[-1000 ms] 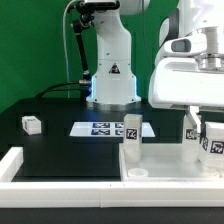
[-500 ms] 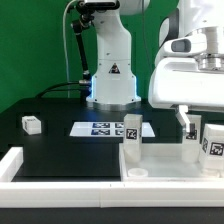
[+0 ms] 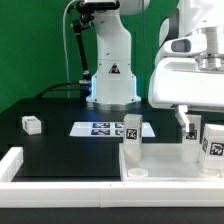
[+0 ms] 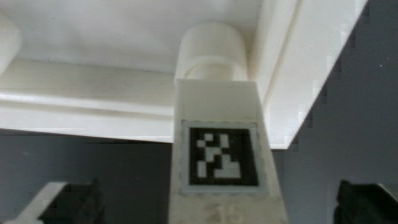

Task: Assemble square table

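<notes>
The square table's white panel point(image 3: 165, 168) lies at the front of the exterior view's right, and white tagged legs stand upright on it. One leg point(image 3: 131, 138) rises at its left corner and two more point(image 3: 191, 145) point(image 3: 213, 142) at its right. My gripper point(image 3: 205, 124) hangs over the right pair, open, with one dark finger point(image 3: 184, 120) showing beside them. In the wrist view a tagged leg point(image 4: 221, 140) stands between my spread fingertips point(image 4: 71, 203), apart from both, its rounded end against the panel point(image 4: 80, 95). A loose leg point(image 3: 31, 124) lies far to the left.
The marker board point(image 3: 100, 128) lies flat on the black table in front of the robot base point(image 3: 112, 75). Long white border bars point(image 3: 12, 165) run along the front and left edges. A green wall stands behind.
My jaws have opened: a second ago they sat close against the right-hand leg, and now the fingers stand wide apart from it. The leg stays upright on the panel.
</notes>
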Controlling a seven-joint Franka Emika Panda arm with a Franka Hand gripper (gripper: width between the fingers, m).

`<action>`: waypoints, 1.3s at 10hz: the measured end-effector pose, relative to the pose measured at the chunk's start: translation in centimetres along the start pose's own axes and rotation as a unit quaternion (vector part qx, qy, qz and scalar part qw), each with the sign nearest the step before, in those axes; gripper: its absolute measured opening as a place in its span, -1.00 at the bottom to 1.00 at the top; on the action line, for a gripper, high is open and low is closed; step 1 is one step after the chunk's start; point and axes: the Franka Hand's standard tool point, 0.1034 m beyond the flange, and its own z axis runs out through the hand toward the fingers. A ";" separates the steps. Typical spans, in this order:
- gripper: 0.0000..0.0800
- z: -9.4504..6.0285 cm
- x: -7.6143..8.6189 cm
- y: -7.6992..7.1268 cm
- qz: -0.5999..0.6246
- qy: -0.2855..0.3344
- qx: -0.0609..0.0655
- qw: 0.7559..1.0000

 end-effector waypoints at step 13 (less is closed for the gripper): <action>0.62 0.4 1.7 1.5 0.065 -0.245 0.006 0.967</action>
